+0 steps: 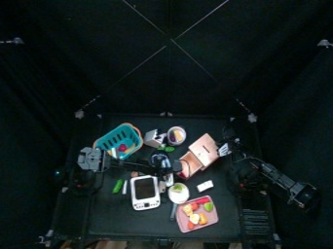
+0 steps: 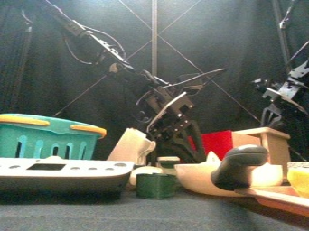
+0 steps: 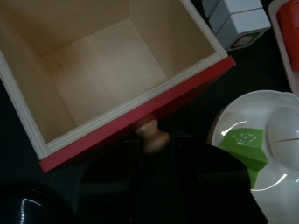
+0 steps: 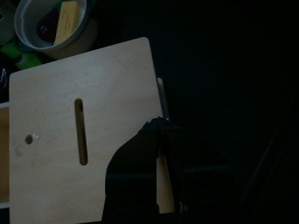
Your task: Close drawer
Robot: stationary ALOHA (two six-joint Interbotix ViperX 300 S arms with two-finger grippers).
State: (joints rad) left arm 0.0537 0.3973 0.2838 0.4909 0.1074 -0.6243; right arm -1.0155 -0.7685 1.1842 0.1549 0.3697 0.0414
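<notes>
The drawer [image 1: 205, 151] is a light wooden box unit right of the table's middle. Its sliding compartment [image 3: 105, 70] stands pulled out and empty, with a red front [image 3: 140, 114] and a small wooden knob [image 3: 152, 136]. My left gripper [image 2: 169, 117] reaches across to the red front [image 2: 218, 143]. It is open, and the knob sits just ahead of it, untouched as far as I can see. My right gripper [image 1: 232, 156] is at the unit's right side, against the edge of its slotted wooden panel [image 4: 82, 131].
A teal basket [image 1: 121, 139] stands at the back left. A white device [image 1: 144, 192] and a pink tray of fruit [image 1: 196, 212] lie at the front. A white bowl with something green in it [image 3: 263, 144] sits close beside the drawer front.
</notes>
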